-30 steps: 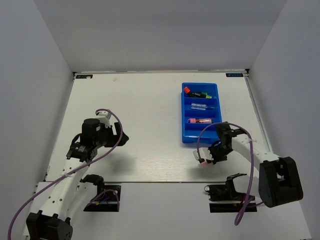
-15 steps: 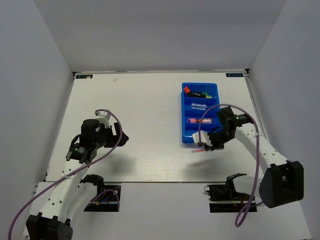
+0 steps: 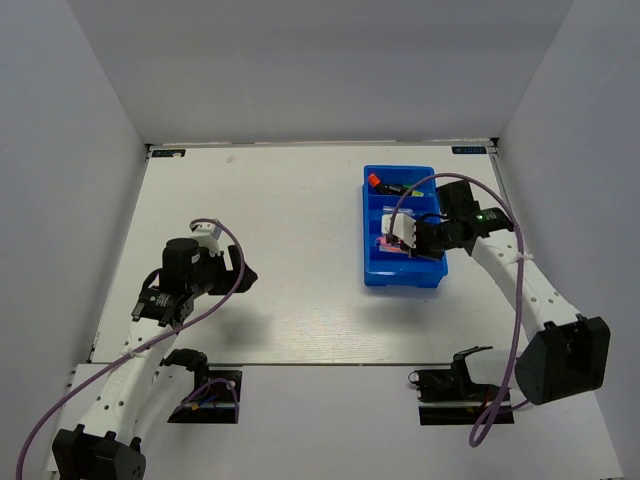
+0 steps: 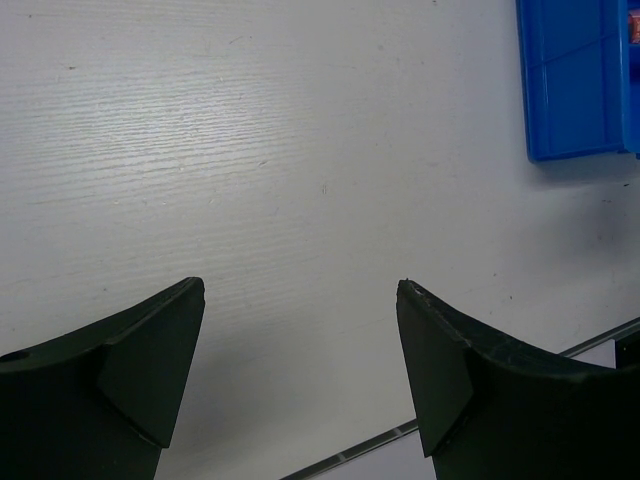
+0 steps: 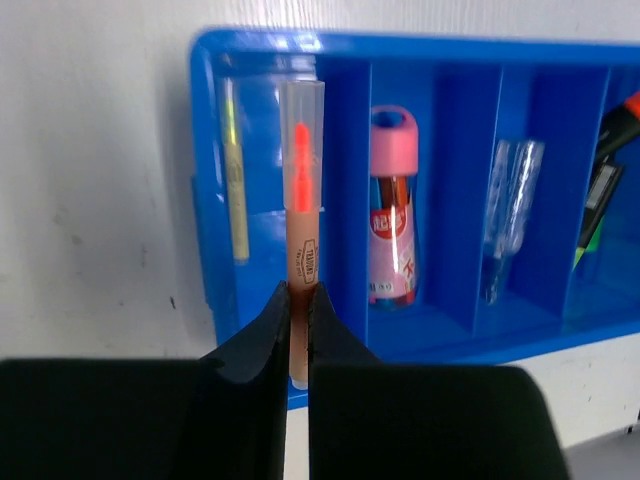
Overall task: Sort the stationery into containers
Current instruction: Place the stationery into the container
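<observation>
The blue tray stands at the far right of the table. My right gripper hovers over its near compartments, shut on a thin pink pen that points along the tray's ribs, above the first compartment from the near end. In the right wrist view the tray holds a thin yellow pen, the pink-and-silver marker, a clear pen and highlighters. My left gripper is open and empty above the bare table, left of centre.
White walls enclose the table on three sides. The tray's near corner shows at the top right of the left wrist view. The table's front edge runs just below the left fingers.
My right gripper has carried the pink pen from low over the table near the front edge, up and back to above the tray. The left arm has barely moved.
</observation>
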